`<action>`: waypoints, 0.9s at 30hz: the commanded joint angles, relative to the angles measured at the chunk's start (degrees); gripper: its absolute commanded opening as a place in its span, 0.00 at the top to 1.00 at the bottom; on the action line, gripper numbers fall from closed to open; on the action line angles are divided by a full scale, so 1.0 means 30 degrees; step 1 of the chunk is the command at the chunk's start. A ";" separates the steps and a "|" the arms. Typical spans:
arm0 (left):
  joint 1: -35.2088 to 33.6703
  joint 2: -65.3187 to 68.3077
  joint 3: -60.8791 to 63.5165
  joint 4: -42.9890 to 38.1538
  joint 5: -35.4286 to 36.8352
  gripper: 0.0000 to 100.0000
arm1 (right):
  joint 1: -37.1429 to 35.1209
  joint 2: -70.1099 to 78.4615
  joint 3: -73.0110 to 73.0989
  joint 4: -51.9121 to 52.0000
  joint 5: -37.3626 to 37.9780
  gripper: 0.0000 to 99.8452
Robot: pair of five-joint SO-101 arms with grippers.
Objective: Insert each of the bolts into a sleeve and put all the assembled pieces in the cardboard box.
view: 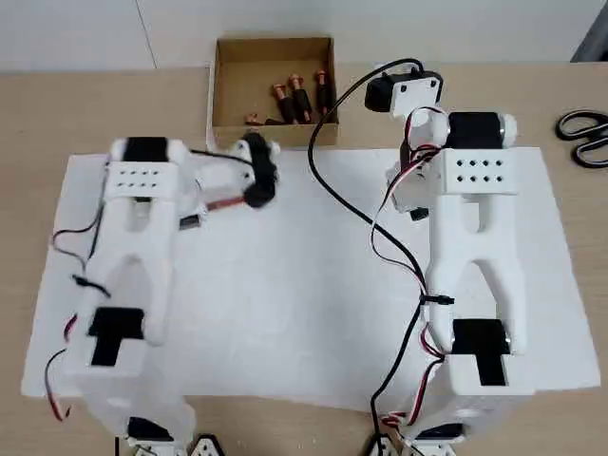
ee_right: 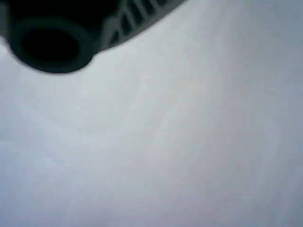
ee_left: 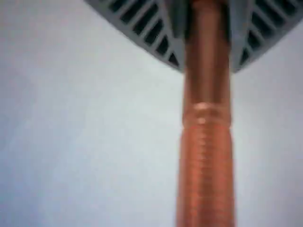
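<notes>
My left gripper (ee_left: 207,61) is shut on a copper bolt (ee_left: 206,156), whose threaded shank sticks out past the grey ribbed fingers (ee_left: 142,28) over the white mat. From above, this gripper (view: 211,201) and the bolt (view: 225,202) hang just in front of the cardboard box (view: 220,85). Several assembled pieces (view: 299,100) lie inside the box. A black sleeve (ee_right: 49,45) with its hole facing the camera sits against my right gripper's ribbed finger (ee_right: 137,19). In the high view, the right gripper (view: 410,199) holds this sleeve (view: 418,214) low over the mat.
A white mat (view: 285,304) covers the table between the arms. A black cable (view: 366,209) runs across it from the right arm's wrist. Scissors (view: 584,133) lie at the far right on the bare wood.
</notes>
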 commanded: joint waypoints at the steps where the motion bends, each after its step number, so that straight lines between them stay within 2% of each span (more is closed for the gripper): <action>1: 0.0733 0.0410 -0.0278 -0.0557 -0.1231 0.99 | 0.0161 -0.0982 -0.0059 -0.0073 -0.0205 0.99; 5: 0.1114 0.1084 -0.0571 -0.1172 -0.2549 0.99 | 0.0161 -0.0982 -0.0059 -0.0073 -0.0205 0.99; 8: 0.1114 0.1407 -0.0659 -0.0498 -0.3458 0.99 | 0.0161 -0.0982 -0.0059 -0.0073 -0.0205 0.99; 12: 0.1084 0.1788 -0.1040 -0.0381 -0.3634 0.97 | 0.0161 -0.0952 -0.0059 -0.0073 -0.0234 0.99; 17: 0.1026 0.2315 -0.2125 -0.0293 -0.1729 0.88 | 0.0132 -0.0659 -0.0088 -0.0103 -0.0234 0.99; 24: 0.0996 0.2198 -0.2535 -0.0264 -0.1260 0.86 | 0.0132 0.0103 -0.0176 -0.0249 -0.0234 0.99; 26: 0.1026 0.2198 -0.3062 -0.0264 0.0059 0.87 | 0.0132 0.0103 -0.0176 -0.0337 -0.0234 0.99; 27: 0.1055 0.2198 -0.3590 -0.0264 0.1670 0.87 | 0.0132 0.0103 -0.0176 -0.0366 -0.0234 0.99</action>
